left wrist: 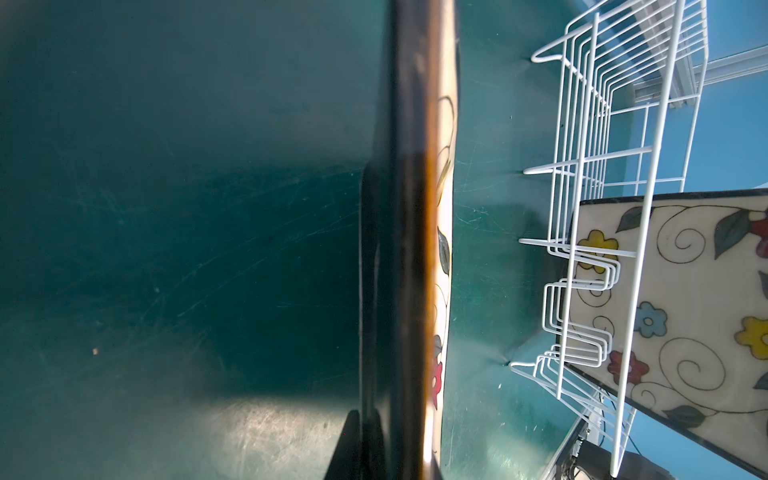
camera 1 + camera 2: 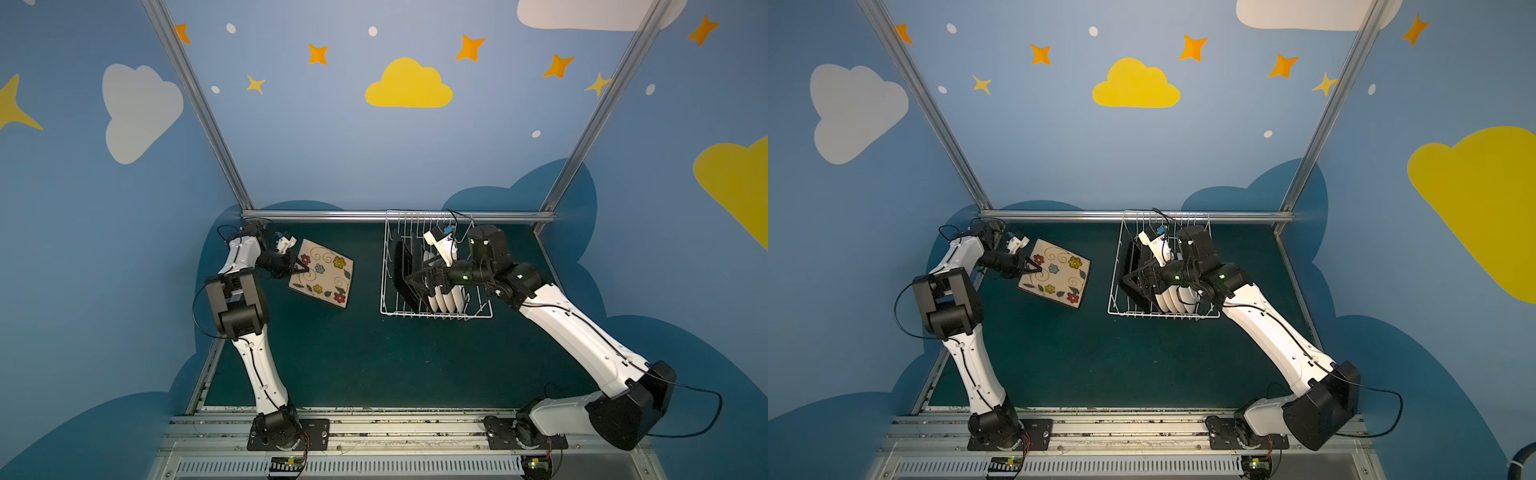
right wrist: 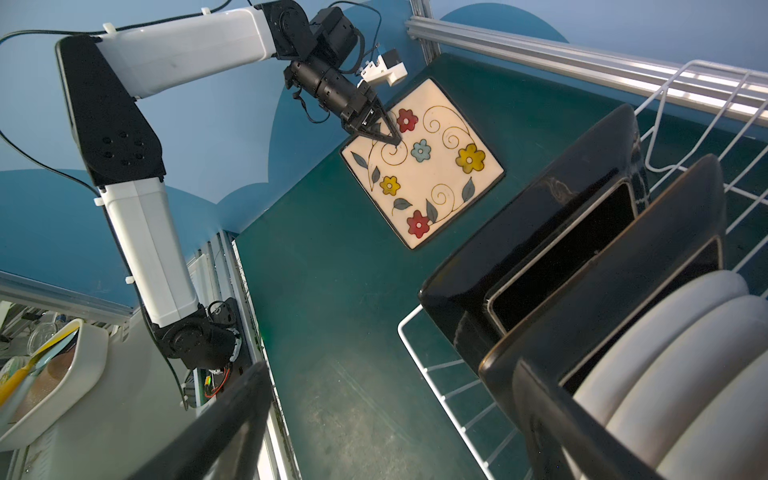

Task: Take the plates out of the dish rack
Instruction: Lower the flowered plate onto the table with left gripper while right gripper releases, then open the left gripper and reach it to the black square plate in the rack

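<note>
Right gripper (image 2: 412, 284), jaws wide and empty, faces the upright edges of the black-backed square plates (image 3: 598, 274) in the dish rack (image 2: 384, 266); left gripper (image 3: 390, 139) (closed) pinches the flowered plate (image 3: 440, 183) held just above the mat (image 2: 374, 365).

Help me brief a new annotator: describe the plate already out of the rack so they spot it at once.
Find the white wire dish rack on the green table. To its left is a square plate pinched at one edge by the left gripper. Unlike the plates standing in the rack, it shows its cream, flowered face upward.
</note>
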`<control>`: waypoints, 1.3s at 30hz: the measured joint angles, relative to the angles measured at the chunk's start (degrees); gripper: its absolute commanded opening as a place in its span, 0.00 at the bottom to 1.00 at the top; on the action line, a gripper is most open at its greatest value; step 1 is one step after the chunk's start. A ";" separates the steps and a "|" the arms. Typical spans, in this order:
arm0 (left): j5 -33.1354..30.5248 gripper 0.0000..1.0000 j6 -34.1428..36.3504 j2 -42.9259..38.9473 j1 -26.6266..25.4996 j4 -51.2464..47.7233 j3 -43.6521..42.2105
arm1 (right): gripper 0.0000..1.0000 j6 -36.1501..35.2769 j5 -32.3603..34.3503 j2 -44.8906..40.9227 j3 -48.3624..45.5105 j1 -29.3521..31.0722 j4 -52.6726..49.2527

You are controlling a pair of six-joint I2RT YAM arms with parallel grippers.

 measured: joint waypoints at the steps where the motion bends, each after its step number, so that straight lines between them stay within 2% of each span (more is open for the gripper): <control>1: 0.00 0.13 -0.02 0.13 0.02 -0.07 0.09 | 0.90 -0.02 -0.07 0.00 0.04 0.04 0.02; 12: -4.20 0.26 -0.07 4.37 0.63 -1.22 3.80 | 0.90 0.07 -0.87 1.03 0.11 0.63 0.15; 28: -11.74 0.35 -1.84 8.57 2.47 -1.09 4.52 | 0.90 -0.59 -0.50 1.49 1.09 0.79 -0.13; 39: -11.54 0.76 -4.61 7.63 2.73 -1.03 4.92 | 0.90 -1.07 0.96 1.49 1.60 0.83 -1.66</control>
